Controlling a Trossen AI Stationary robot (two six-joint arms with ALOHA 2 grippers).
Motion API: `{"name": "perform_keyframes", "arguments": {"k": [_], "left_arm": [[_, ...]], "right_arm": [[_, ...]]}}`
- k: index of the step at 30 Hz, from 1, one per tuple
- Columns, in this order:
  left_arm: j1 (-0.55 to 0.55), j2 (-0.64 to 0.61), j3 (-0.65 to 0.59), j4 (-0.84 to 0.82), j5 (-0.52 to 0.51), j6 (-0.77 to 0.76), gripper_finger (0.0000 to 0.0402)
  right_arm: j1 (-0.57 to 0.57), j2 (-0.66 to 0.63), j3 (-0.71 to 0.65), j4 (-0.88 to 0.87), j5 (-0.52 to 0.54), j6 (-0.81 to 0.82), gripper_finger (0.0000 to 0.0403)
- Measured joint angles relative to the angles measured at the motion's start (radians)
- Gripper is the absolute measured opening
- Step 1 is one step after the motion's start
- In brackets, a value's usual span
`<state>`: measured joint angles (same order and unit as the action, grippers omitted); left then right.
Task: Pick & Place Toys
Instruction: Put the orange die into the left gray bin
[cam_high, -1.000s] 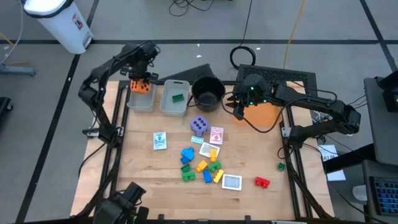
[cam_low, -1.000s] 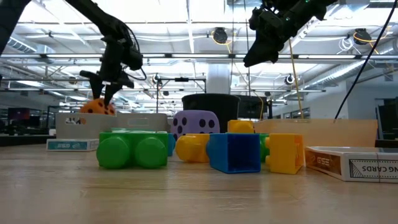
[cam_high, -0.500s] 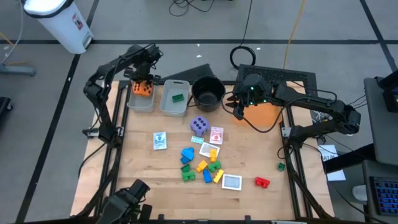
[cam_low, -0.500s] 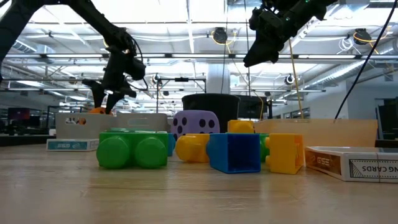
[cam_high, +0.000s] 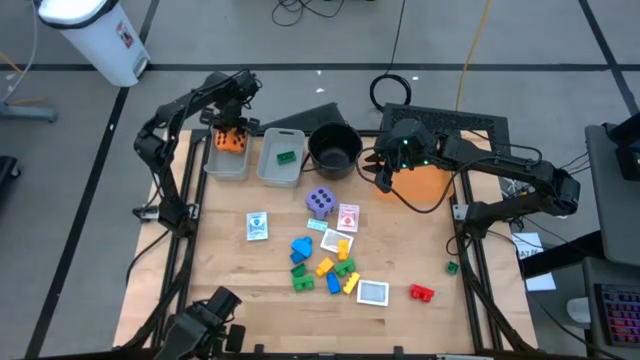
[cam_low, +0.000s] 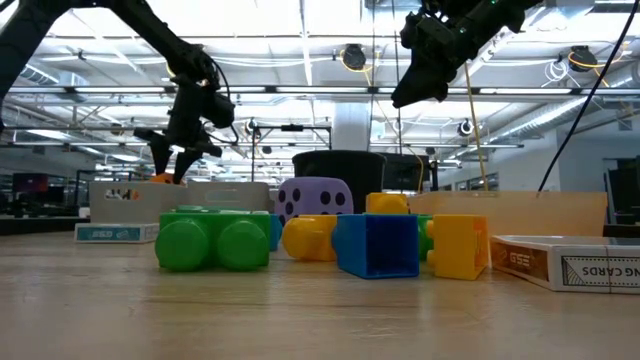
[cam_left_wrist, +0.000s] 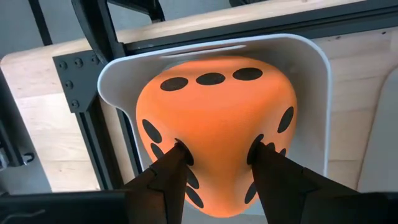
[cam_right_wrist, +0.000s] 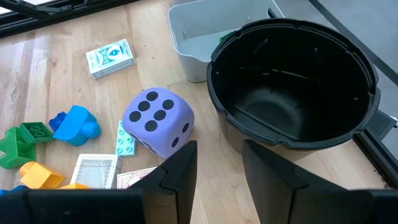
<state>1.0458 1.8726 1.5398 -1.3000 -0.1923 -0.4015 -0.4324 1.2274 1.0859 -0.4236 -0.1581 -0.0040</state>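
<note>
- Left gripper (cam_left_wrist: 216, 152) sits over the far-left grey bin (cam_high: 226, 158), fingertips (cam_left_wrist: 179, 151) pressed on two sides of the orange die (cam_left_wrist: 214, 127); jaws part open, clamped on the die.
- Orange die is inside that bin, filling most of its width; the low view shows only its top (cam_low: 160, 178) above the bin wall.
- Right gripper (cam_high: 383, 173) hangs in the air just right of the round black pot (cam_high: 333, 148), holding nothing; fingers (cam_right_wrist: 177, 171) a narrow gap apart, bare table between them.
- Second grey bin (cam_high: 281, 158) stands between the first bin and the pot, with one green block (cam_high: 286, 156) inside.
- Purple die (cam_high: 320, 202) is on the table just in front of the pot, six-pip face up in the right wrist view (cam_right_wrist: 157, 121).
- Picture cards: blue-green one (cam_high: 257, 225) left of the purple die, red one (cam_high: 348, 217) just right of it, a grey-faced one (cam_high: 373, 292) nearer the front edge.
- Loose cluster of blocks mid-table: blue (cam_high: 302, 247), yellow (cam_high: 324, 267), green (cam_high: 301, 281), touching or close to one another.
- Red block (cam_high: 421, 292) lies apart toward the front right; a small green block (cam_high: 452, 267) sits at the table's right edge by the frame.
- Low view: green block (cam_low: 212, 240), blue block (cam_low: 378, 244) and yellow block (cam_low: 459, 246) in the foreground, purple die behind them.
</note>
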Motion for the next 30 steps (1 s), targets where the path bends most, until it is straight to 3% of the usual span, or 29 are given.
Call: {"name": "perform_keyframes", "arguments": {"k": [10,22,30], "left_arm": [[0.000,0.000,0.000,0.018,0.001,-0.008,0.0165],[0.000,0.000,0.000,0.018,0.011,0.004,0.0251],[0.001,0.000,0.009,-0.003,0.065,0.031,0.0266]], "right_arm": [[0.000,0.000,0.000,-0.016,0.000,0.000,0.0126],[0.000,0.000,0.000,-0.015,0.000,0.000,0.0126],[0.000,0.000,0.000,-0.015,0.000,0.000,0.0126]]}}
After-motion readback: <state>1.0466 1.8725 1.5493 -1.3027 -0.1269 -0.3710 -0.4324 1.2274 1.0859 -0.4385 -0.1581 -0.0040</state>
